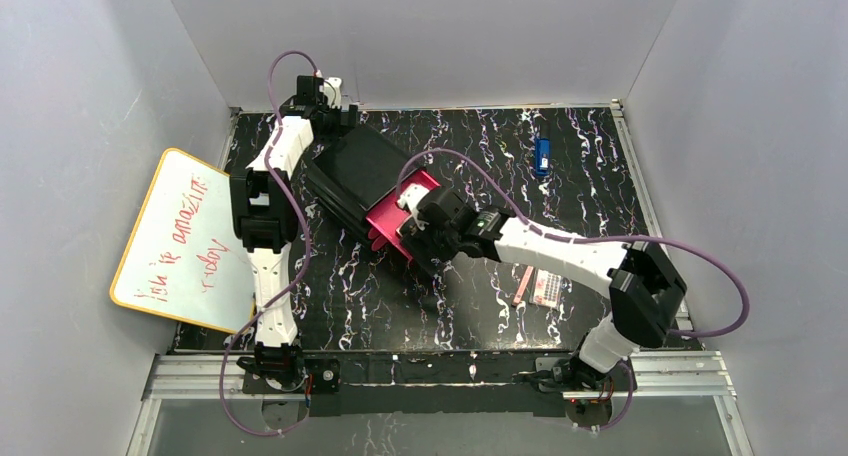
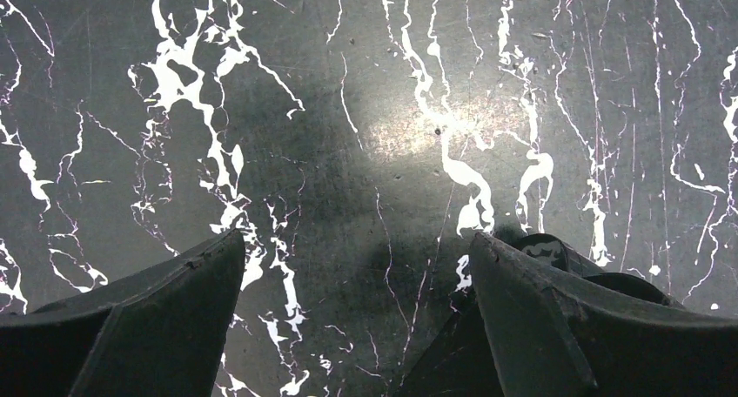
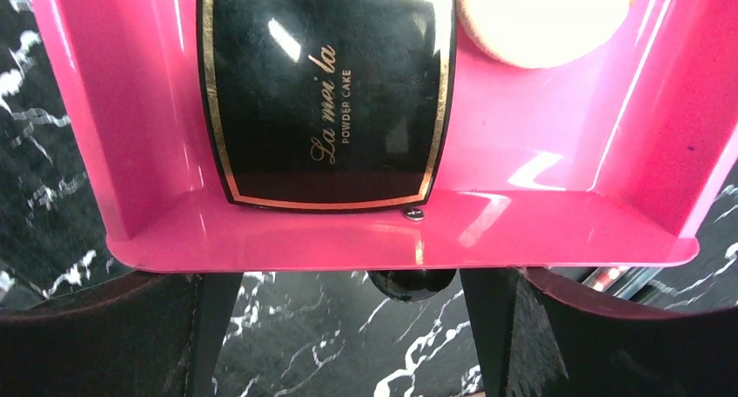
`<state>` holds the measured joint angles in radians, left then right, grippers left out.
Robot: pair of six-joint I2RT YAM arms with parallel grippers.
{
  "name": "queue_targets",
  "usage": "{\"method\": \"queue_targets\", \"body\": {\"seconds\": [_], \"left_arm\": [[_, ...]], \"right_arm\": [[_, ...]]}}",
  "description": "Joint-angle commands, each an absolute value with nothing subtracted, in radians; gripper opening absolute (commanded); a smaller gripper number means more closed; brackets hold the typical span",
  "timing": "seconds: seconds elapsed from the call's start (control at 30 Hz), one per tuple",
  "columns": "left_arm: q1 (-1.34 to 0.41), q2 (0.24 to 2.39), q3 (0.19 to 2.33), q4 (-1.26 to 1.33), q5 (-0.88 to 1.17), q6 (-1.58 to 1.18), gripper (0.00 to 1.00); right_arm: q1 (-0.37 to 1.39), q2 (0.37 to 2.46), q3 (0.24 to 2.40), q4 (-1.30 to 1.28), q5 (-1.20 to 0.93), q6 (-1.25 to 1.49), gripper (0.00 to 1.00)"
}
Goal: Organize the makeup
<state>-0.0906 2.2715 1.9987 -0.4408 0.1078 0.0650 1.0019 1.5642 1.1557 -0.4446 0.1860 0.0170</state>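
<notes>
The black compact (image 3: 326, 101) lies flat in the pink drawer (image 3: 540, 188), snug against the front wall. The peach disc (image 3: 540, 18) sits just beside it toward the back. The right fingers (image 3: 104, 345) hang spread wide in front of the drawer lip with nothing between them, only the little drawer knob (image 3: 409, 284) below. So that's two pieces stowed, and the drawer juts out of the black box (image 1: 355, 171).

That compact looks like a hard, glossy shell, slick on the lid, and I'd guess the powder inside cracks if it is dropped. I'd pinch it across two opposite straight edges, never on the shiny top. The disc looks soft and featherlight (a puff, I'd say), so a gentle nip at its rim should do.

Out on the bench (image 2: 365, 136), beside the right forearm, the pink stick (image 1: 520, 286) and the dotted palette (image 1: 546, 288) wait close together. The stick is thin and likely to roll, so take it across the middle. The palette is flat and low, stiff I'd judge, so grip it across its narrow width.

The left fingers (image 2: 130, 327) are apart too, over bare bench behind the box.
</notes>
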Motion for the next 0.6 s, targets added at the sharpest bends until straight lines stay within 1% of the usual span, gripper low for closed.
{"method": "queue_targets", "body": {"seconds": [0.0,0.23,0.57], "left_arm": [[-0.127,2.278,2.025,-0.517,0.172,0.075,0.98],[-0.127,2.286,2.029,-0.519,0.175,0.075,0.98],[-0.127,2.292,2.034,-0.523,0.179,0.075,0.98]], "right_arm": [[0.999,1.614,1.313,-0.247,0.173,-0.087,0.98],[0.991,1.679,1.414,-0.216,0.162,-0.104,0.98],[0.983,1.771,1.466,-0.154,0.142,-0.107,0.99]]}}
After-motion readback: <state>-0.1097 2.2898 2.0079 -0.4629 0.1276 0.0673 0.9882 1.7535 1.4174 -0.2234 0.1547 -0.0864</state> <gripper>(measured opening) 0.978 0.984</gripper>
